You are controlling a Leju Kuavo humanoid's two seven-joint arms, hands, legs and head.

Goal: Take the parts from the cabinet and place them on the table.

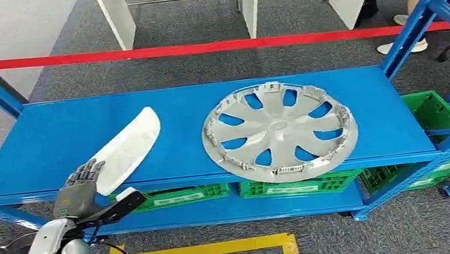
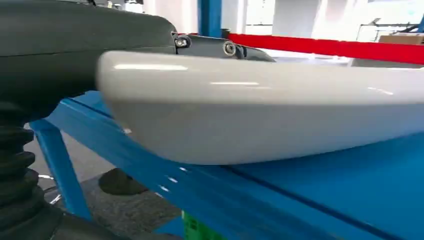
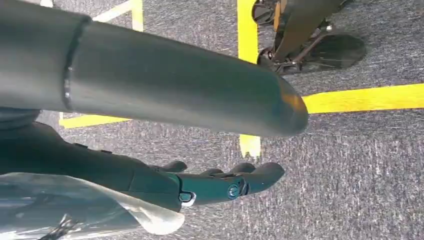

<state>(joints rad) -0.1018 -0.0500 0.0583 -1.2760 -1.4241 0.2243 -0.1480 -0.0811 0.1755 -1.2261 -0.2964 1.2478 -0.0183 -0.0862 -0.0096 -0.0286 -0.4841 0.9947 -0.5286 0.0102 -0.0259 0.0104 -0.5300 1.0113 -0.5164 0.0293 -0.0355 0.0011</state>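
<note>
Glossy white elongated trim (image 1: 125, 151) lies diagonally on the blue shelf (image 1: 53, 139), near end overhanging the front edge. Left hand (image 1: 81, 191) is at that end: fingers (image 1: 88, 173) on top, thumb below, not yet closed on it. Left wrist view shows the trim's (image 2: 260, 115) smooth curved underside sitting on the shelf. Silver spoked hubcap (image 1: 278, 130) lies flat to the right, well apart. Right hand (image 3: 220, 182) hangs over grey carpet (image 3: 360, 175) with yellow tape (image 3: 365, 97), fingers loosely extended, holding nothing.

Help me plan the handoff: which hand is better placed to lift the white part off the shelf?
Left. The left hand already has its fingers on the white part at the shelf edge; the right hand hangs over the floor.
</note>
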